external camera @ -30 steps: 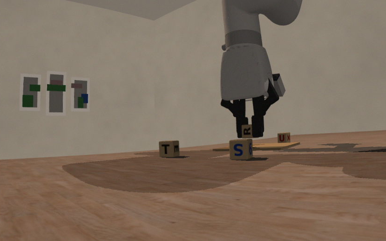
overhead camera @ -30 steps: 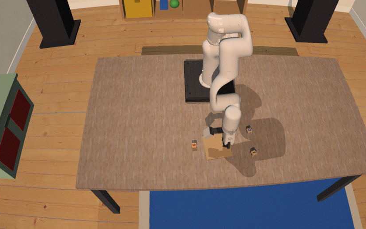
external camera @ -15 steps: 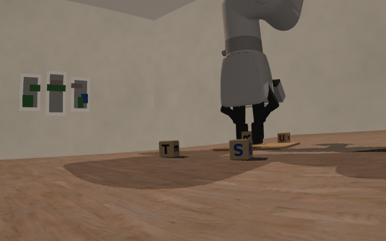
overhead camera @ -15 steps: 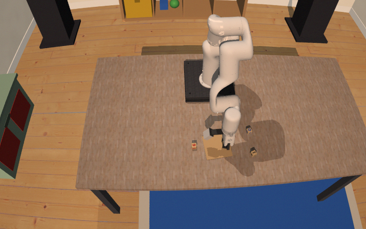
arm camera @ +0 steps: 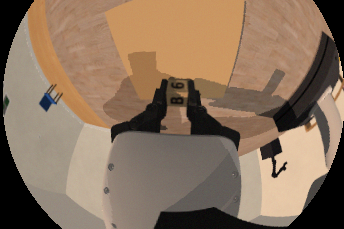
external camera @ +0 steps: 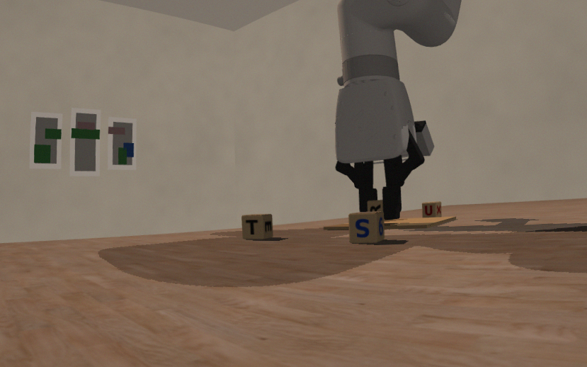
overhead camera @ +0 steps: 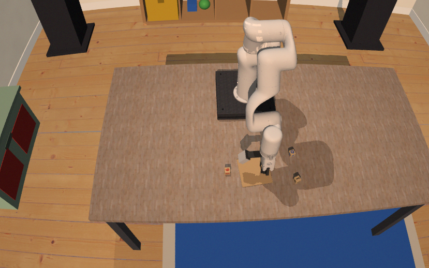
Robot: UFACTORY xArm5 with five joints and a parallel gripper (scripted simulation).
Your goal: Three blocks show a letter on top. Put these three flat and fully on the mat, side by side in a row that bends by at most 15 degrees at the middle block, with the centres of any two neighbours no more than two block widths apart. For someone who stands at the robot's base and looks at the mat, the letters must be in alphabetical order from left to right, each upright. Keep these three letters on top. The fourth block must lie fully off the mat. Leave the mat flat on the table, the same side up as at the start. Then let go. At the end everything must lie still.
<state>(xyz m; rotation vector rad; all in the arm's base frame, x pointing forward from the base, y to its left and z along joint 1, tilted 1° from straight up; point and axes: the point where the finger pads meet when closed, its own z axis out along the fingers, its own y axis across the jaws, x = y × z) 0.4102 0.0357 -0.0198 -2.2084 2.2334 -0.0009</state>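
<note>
My gripper [overhead camera: 265, 172] [external camera: 379, 207] [arm camera: 177, 87] is shut on a wooden block [arm camera: 177, 100] with black B and 6 in the wrist view and a sideways R in the exterior view. It is low at the side of the tan mat [overhead camera: 250, 166] [external camera: 423, 222] [arm camera: 175, 26] nearer the S and T blocks; contact is hidden. The block with a blue S on its side [overhead camera: 291, 152] [external camera: 366, 227] and the one with a black T on its side [overhead camera: 296, 178] [external camera: 256, 227] stand off the mat. A block with red marks [overhead camera: 227, 170] [external camera: 431, 210], U on one side, stands off its opposite side.
The black base plate [overhead camera: 229, 96] of the arm stands on the brown table [overhead camera: 162, 139] behind the mat. The S block is nearer the base and the T block nearer the front edge. The arm casts broad shadows over the mat and the table.
</note>
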